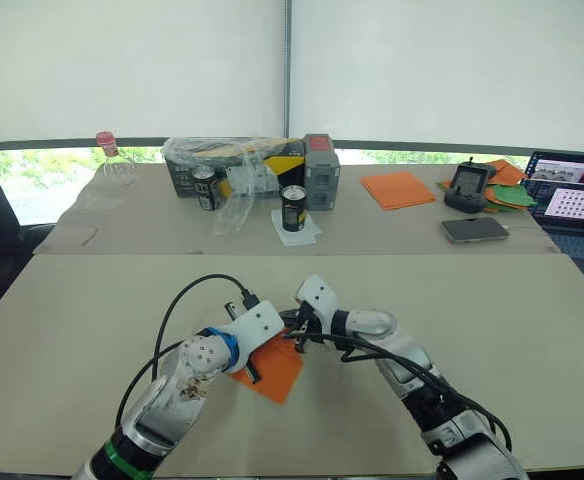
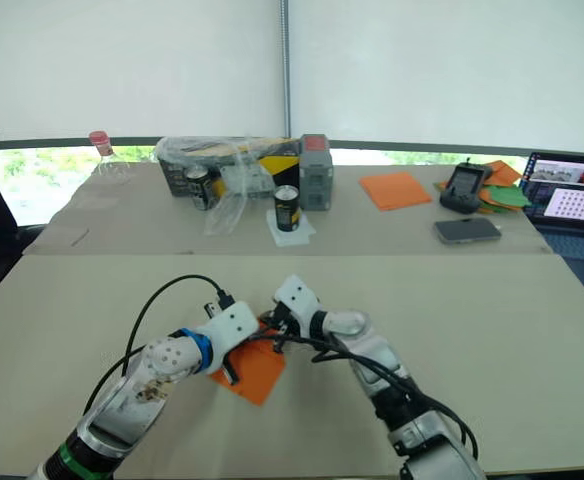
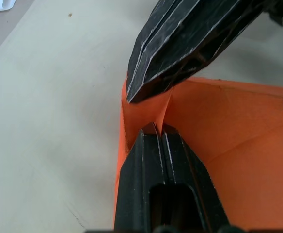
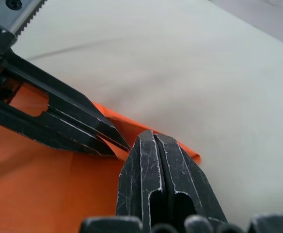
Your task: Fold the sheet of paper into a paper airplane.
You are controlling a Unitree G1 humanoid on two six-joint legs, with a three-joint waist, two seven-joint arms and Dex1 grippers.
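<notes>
The sheet of paper [image 1: 277, 372] is bright orange, creased, and lies on the near table between my two arms. Both grippers meet tip to tip at its far corner. My left gripper [image 3: 156, 130] is shut, and a raised ridge of the paper [image 3: 238, 145] runs out from between its tips. My right gripper [image 4: 153, 135] is shut too, its tip resting at the paper's edge [image 4: 192, 155] just opposite the left gripper's fingers [image 4: 59, 121]. The corner under the tips is hidden.
On the far table stand two cans [image 1: 293, 208] [image 1: 204, 187], a plastic-wrapped box [image 1: 237, 160], a grey box [image 1: 321, 170], a stack of orange sheets [image 1: 397, 188], a phone [image 1: 474, 229], a controller [image 1: 468, 186], an orange-and-green paper pile [image 1: 510, 192] and a laptop [image 1: 577, 200].
</notes>
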